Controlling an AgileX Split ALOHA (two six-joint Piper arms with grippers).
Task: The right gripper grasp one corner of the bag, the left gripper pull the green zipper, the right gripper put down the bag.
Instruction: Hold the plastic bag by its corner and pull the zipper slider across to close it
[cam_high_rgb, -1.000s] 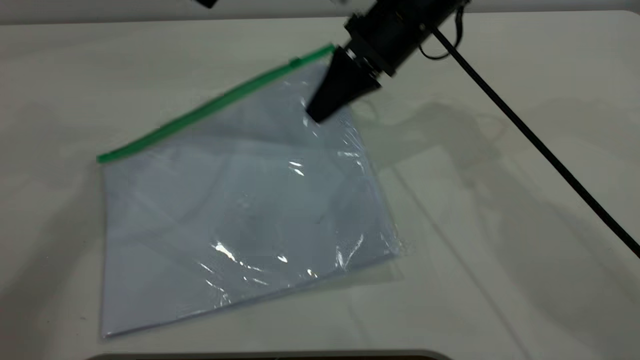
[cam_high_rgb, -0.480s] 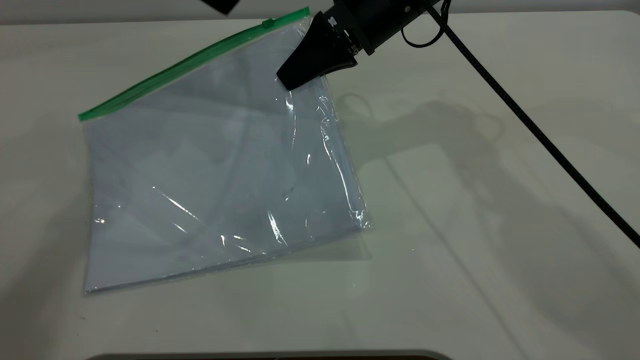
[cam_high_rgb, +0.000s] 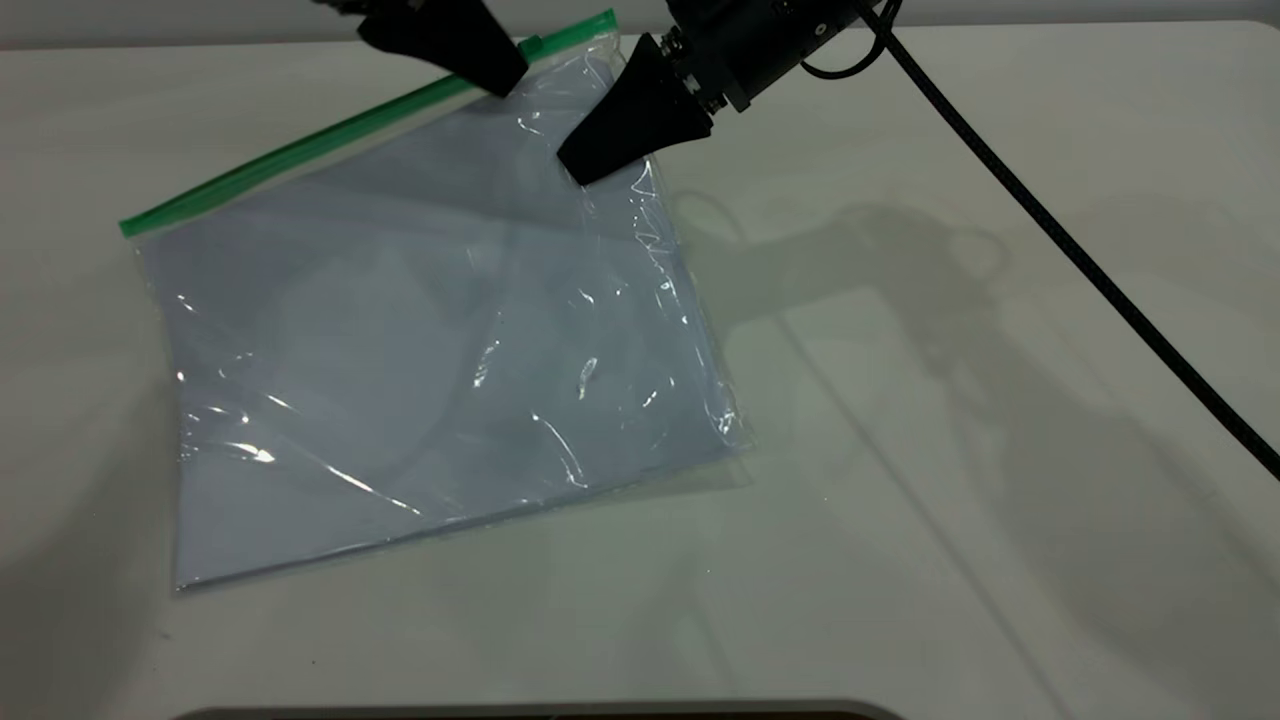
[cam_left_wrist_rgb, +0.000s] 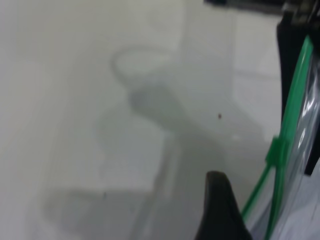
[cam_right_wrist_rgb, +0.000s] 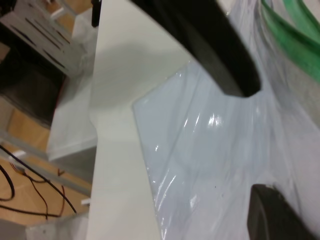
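The bag (cam_high_rgb: 420, 330), a clear pouch with pale sheets inside, lies mostly on the white table (cam_high_rgb: 1000, 520). Its far right corner is raised. My right gripper (cam_high_rgb: 588, 168) is shut on the bag just below that corner. One of its fingers (cam_right_wrist_rgb: 275, 215) shows against the plastic in the right wrist view. The green zipper (cam_high_rgb: 300, 150) runs along the far long edge, with its slider tab (cam_high_rgb: 535, 45) near the raised end. My left gripper (cam_high_rgb: 497, 82) reaches in from the far side, open, its tip at the strip just left of the slider (cam_left_wrist_rgb: 276, 150). One finger (cam_left_wrist_rgb: 220, 210) shows beside the zipper (cam_left_wrist_rgb: 295, 95).
A black cable (cam_high_rgb: 1050, 240) slants from the right arm across the table's right side. A dark rounded edge (cam_high_rgb: 540, 712) lies at the table's near side. Past the table edge, the right wrist view shows grey shelving (cam_right_wrist_rgb: 45, 35) and loose wires.
My right gripper lifted the bag's corner and carried it left and farther back. The left gripper came down into view and reached the zipper by the slider.
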